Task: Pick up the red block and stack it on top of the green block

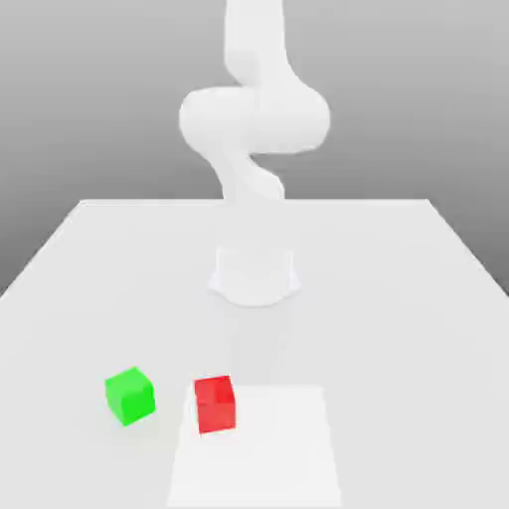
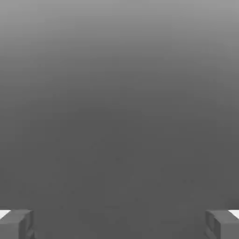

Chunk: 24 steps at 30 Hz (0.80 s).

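The red block sits on the white table near the front, a little to the exterior view's left of centre. The green block rests on the table just to the exterior view's left of it, with a small gap between them. In the hand view my gripper is open. Its two grey fingertips stand far apart with nothing between them, against a plain grey background. The white arm rises from its base behind the blocks and runs out of the top of the exterior view.
A paler rectangular patch lies on the table at the front, and the red block overlaps its far corner on the exterior view's left. The table's edges run at both sides and at the back.
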Available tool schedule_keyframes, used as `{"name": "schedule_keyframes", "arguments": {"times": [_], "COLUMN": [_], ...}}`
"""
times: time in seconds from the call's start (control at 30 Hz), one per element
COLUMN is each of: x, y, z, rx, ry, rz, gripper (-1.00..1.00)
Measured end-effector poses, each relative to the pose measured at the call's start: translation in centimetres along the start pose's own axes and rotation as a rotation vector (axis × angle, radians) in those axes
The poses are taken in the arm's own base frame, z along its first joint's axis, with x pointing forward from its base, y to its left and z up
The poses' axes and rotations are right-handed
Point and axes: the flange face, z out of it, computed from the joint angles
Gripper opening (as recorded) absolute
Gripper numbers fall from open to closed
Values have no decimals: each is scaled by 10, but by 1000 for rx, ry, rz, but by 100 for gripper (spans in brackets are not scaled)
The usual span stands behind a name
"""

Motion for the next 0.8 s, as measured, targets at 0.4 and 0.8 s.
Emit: {"name": "schedule_keyframes", "arguments": {"times": [0.4, 0.8], "x": [-85, -180], "y": [136, 259], "z": [260, 341], "rx": [-257, -476], "ry": [-378, -530], "rz": [-91, -206], "gripper": [0, 0]}}
